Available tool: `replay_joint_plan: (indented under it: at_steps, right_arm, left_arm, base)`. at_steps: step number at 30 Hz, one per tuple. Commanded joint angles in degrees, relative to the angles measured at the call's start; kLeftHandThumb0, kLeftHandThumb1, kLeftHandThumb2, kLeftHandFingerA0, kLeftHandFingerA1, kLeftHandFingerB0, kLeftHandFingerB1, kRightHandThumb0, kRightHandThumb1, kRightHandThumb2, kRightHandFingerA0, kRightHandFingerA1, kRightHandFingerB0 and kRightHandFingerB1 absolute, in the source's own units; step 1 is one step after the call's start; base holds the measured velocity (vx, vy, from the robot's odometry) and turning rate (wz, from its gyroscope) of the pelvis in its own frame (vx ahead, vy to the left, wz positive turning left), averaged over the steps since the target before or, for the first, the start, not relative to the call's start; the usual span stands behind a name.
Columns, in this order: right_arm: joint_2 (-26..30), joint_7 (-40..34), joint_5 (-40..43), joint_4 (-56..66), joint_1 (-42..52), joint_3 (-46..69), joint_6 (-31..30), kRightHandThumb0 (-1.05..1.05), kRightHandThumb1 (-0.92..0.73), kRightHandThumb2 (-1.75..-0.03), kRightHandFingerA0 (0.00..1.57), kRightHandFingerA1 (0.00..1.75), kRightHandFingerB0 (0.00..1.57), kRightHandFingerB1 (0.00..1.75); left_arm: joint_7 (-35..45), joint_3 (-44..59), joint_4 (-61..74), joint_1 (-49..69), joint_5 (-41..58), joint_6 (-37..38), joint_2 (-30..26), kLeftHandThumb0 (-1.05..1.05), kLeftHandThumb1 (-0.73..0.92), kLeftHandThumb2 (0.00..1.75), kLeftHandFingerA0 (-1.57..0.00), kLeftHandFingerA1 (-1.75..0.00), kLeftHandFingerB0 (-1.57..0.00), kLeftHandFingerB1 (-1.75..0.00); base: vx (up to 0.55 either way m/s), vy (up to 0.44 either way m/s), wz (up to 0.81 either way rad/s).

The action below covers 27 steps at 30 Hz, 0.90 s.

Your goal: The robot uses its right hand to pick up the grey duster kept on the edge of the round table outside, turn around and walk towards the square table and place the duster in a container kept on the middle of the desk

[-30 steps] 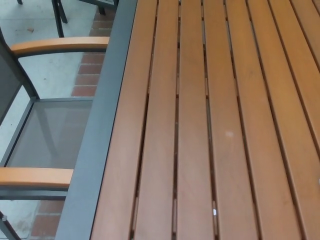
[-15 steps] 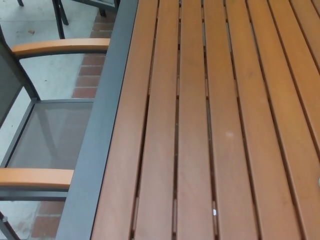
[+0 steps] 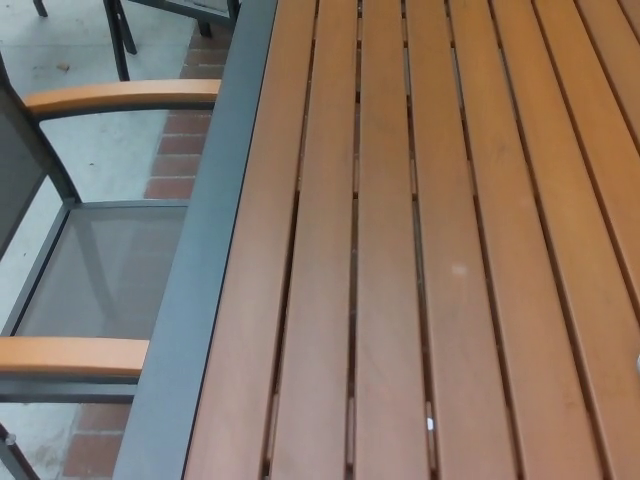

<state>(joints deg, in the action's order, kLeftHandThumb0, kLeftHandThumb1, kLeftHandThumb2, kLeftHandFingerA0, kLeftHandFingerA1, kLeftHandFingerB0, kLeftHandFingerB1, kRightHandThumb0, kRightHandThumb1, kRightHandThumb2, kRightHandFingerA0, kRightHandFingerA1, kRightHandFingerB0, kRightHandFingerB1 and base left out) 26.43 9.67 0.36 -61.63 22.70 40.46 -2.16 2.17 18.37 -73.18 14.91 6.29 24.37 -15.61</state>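
Neither hand shows, so their state cannot be told, and the duster is out of sight. Left stands a chair [image 3: 95, 280] with wooden armrests [image 3: 120, 95]; right, the slatted table [image 3: 420, 250], dark-framed.

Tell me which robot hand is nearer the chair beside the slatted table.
Neither can be judged: no hand shows in the head view. The chair sits left of the table, so on the robot's left side.
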Motion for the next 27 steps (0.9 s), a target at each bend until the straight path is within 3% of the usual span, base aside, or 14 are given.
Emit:
replay_joint_plan:
  at_steps: [1,12,13,21,22,25,26,27]
  right_arm:
    - [1.5,0.0,2.9,0.8,0.0,-2.1,-0.6,-0.84,-0.92,-0.93,0.0,0.0,0.0,0.0]
    - [1.9,-0.5,5.1,0.9,0.2,-4.1,-0.7,-0.84,-0.92,-0.93,0.0,0.0,0.0,0.0]
    - [1.7,-0.6,5.3,1.0,0.0,-4.4,-0.8,-0.84,-0.92,-0.93,0.0,0.0,0.0,0.0]
    - [2.0,-0.8,6.5,1.1,0.2,-5.5,-0.8,-0.84,-0.92,-0.93,0.0,0.0,0.0,0.0]
    - [2.0,-0.9,6.5,1.1,0.2,-5.6,-0.8,-0.84,-0.92,-0.93,0.0,0.0,0.0,0.0]
    - [2.1,-0.9,6.8,1.2,0.2,-5.9,-0.8,-0.84,-0.92,-0.93,0.0,0.0,0.0,0.0]
    - [2.1,-1.0,6.9,1.2,0.2,-6.0,-0.8,-0.84,-0.92,-0.93,0.0,0.0,0.0,0.0]
    - [2.1,-1.0,7.0,1.2,0.3,-6.0,-0.8,-0.84,-0.92,-0.93,0.0,0.0,0.0,0.0]
  left_arm:
    - [-0.5,-0.1,-0.4,-0.1,-0.6,0.3,-0.8,-0.08,0.53,0.96,-0.9,-0.98,-0.88,-0.71]
    - [-0.7,-0.7,-0.3,-0.3,-1.1,0.2,-0.8,-0.1,0.57,0.97,-0.86,-1.02,-0.84,-0.73]
    - [-1.5,-1.5,-0.6,-0.6,-2.1,-0.3,-1.0,-0.19,0.54,1.12,-0.88,-1.0,-0.78,-0.85]
    - [-0.9,-2.5,-1.0,-0.4,-2.5,0.1,-1.2,-0.23,0.56,1.13,-0.86,-1.01,-0.77,-0.85]
    - [-1.0,-2.9,-1.2,-0.4,-3.0,-0.1,-1.4,-0.35,0.58,1.06,-0.83,-1.16,-0.78,-0.88]
    - [-1.3,-3.6,-1.5,-0.5,-3.5,-0.4,-1.7,-0.35,0.58,1.06,-0.83,-1.16,-0.78,-0.88]
    - [-1.2,-3.6,-1.5,-0.5,-3.4,-0.5,-1.7,-0.31,0.56,1.14,-0.87,-1.03,-0.77,-0.88]
    - [-1.1,-3.7,-1.5,-0.5,-3.3,-0.6,-1.7,-0.31,0.56,1.14,-0.87,-1.03,-0.77,-0.88]
  base:
    - [0.0,0.0,0.0]
    - [0.0,0.0,0.0]
    - [0.0,0.0,0.0]
    - [0.0,0.0,0.0]
    - [0.0,0.0,0.0]
    - [0.0,0.0,0.0]
    - [0.0,0.0,0.0]
    - [0.0,0.0,0.0]
